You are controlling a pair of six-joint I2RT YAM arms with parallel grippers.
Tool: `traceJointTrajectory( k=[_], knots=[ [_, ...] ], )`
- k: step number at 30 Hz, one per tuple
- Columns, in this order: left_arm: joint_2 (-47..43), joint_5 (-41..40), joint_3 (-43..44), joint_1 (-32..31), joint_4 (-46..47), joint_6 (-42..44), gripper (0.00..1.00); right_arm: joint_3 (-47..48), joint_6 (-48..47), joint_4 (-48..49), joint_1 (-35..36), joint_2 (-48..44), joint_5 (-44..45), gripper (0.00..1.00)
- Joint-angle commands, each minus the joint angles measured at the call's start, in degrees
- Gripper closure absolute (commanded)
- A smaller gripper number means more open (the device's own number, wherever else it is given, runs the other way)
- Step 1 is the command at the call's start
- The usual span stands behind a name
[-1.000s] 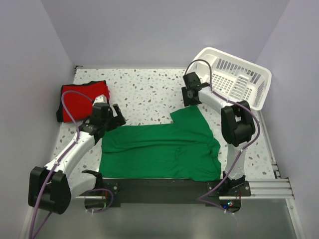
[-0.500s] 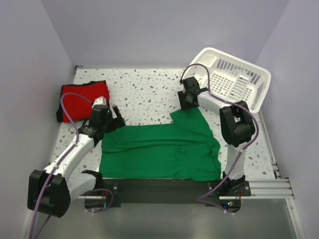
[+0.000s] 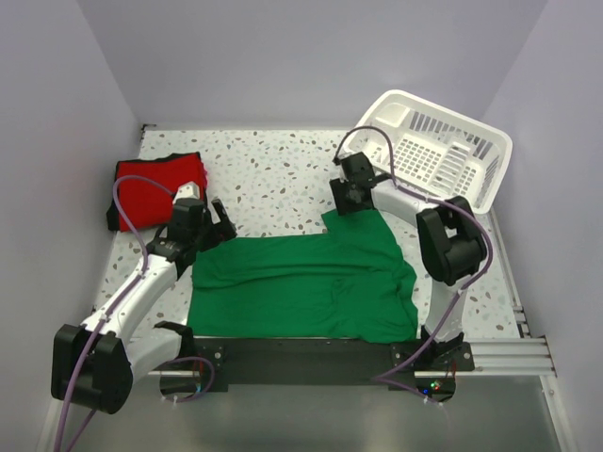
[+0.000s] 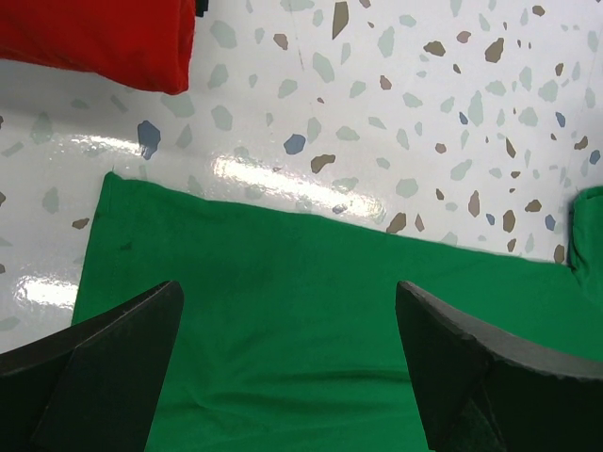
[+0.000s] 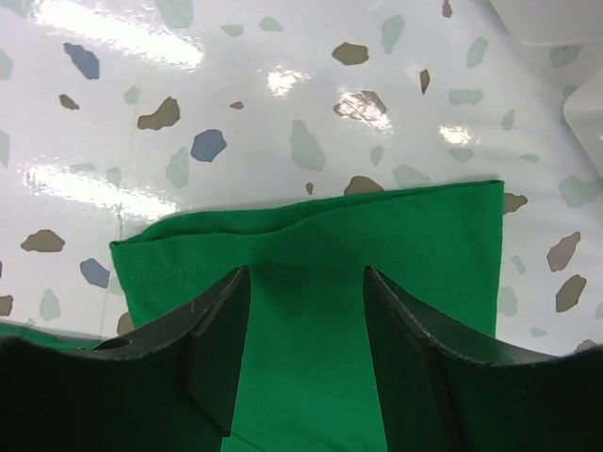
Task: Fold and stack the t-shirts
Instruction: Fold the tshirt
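The green t-shirt (image 3: pixel 301 282) lies spread flat on the speckled table near the front. One sleeve (image 3: pixel 363 226) sticks out toward the back right. The red t-shirt (image 3: pixel 155 188) lies folded at the back left. My left gripper (image 3: pixel 215 222) is open above the green shirt's far left edge (image 4: pixel 283 311). The red shirt's corner (image 4: pixel 104 38) shows at top left of the left wrist view. My right gripper (image 3: pixel 349 200) is open just above the hem of the green sleeve (image 5: pixel 311 282), both jaws over the cloth, holding nothing.
A white slatted basket (image 3: pixel 443 151) stands tilted at the back right, close behind the right arm. Purple walls enclose the table on three sides. A black rail (image 3: pixel 311 358) runs along the front edge.
My right gripper has moved left and down onto the sleeve's end. My left gripper has barely moved. The shirts have not moved.
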Motion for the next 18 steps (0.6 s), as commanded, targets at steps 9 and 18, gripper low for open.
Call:
traceJointTrajectory(
  k=[9,18],
  knots=[
    [-1.4,-0.9,-1.6,-0.1,2.1,1.0,0.00,5.0,-5.7,-3.3,2.4,2.4,0.0,0.44],
    [-1.5,-1.2,-1.9,-0.1,1.9,1.0,0.00,5.3,-3.5,-2.7,2.3,6.3,0.4,0.45]
  ],
)
